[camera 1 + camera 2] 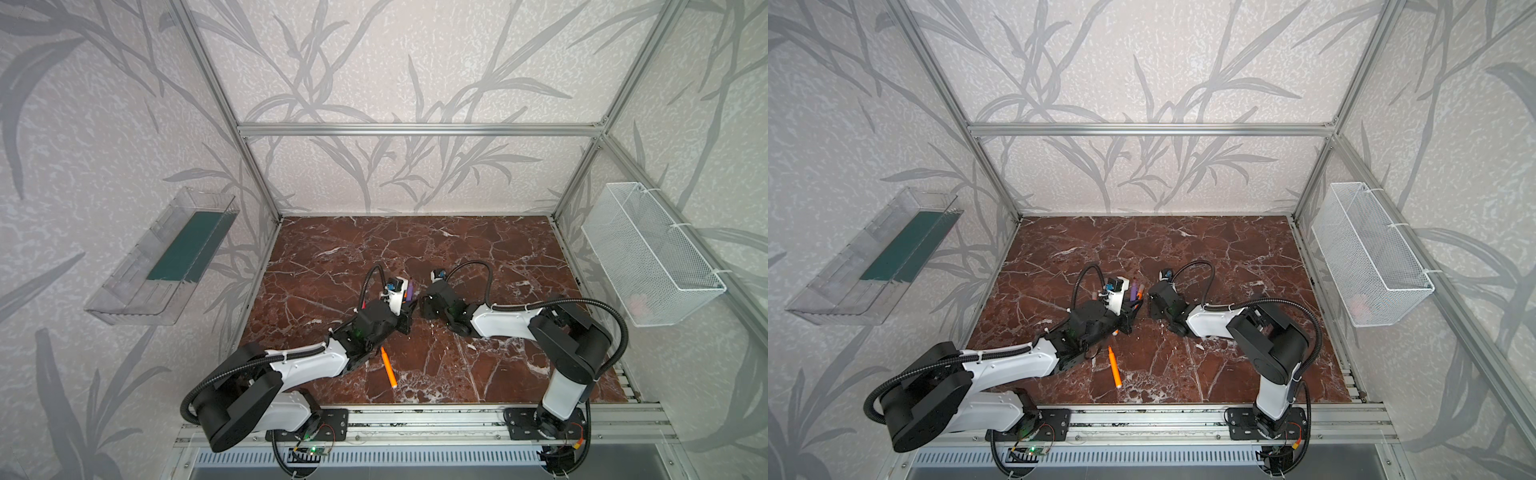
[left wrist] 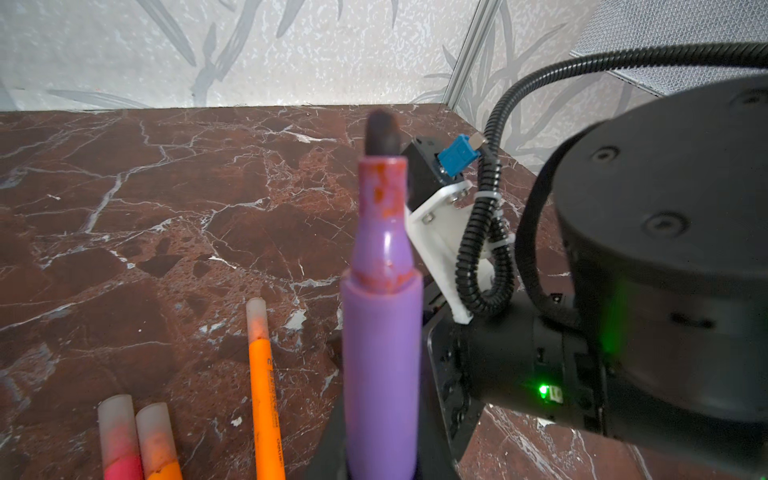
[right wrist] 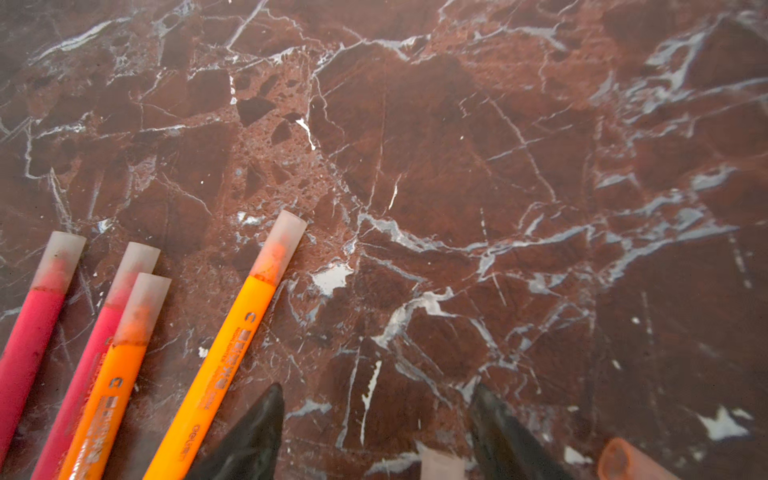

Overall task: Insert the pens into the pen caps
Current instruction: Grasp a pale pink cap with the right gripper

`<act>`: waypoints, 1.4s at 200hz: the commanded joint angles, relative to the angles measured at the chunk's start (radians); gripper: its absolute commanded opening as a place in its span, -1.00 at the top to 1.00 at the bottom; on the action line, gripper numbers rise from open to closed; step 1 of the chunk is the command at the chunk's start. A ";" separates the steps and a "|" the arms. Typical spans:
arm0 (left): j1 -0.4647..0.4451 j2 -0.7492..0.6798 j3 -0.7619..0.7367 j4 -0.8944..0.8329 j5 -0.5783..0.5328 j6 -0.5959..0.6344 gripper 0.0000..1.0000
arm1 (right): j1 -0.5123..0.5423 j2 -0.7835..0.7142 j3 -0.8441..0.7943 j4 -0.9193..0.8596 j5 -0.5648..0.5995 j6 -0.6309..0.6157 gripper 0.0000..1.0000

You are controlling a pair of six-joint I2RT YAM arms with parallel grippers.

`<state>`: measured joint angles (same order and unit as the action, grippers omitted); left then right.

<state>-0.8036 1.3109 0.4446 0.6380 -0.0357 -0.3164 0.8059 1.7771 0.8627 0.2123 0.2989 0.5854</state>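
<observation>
Purple pen point(image 2: 382, 332) is held clamped in the closed left gripper point(image 2: 382, 457), bare tip aimed fwd, while a loose pen cap point(image 3: 441, 464) is spotted on the table point(image 3: 457, 166) betw. the spread, empty jaws of the right gripper point(image 3: 376, 392), judged the nearer arm for pickup.

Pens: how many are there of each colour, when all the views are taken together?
Orange pens: 3
Pink-red pens: 2
Purple pen: 1
Total: 6
</observation>
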 commanded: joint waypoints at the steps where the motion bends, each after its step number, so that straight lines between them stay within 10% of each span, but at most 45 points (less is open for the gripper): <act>1: 0.001 -0.030 -0.013 0.026 -0.015 -0.001 1.00 | 0.022 -0.037 -0.017 -0.071 0.054 -0.011 -0.33; 280: 0.000 -0.028 -0.012 0.037 0.011 -0.001 1.00 | 0.041 0.058 0.019 -0.206 0.095 0.022 0.53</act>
<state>-0.8036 1.2953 0.4362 0.6441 -0.0322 -0.3164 0.8402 1.8034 0.8726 0.0475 0.3946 0.5968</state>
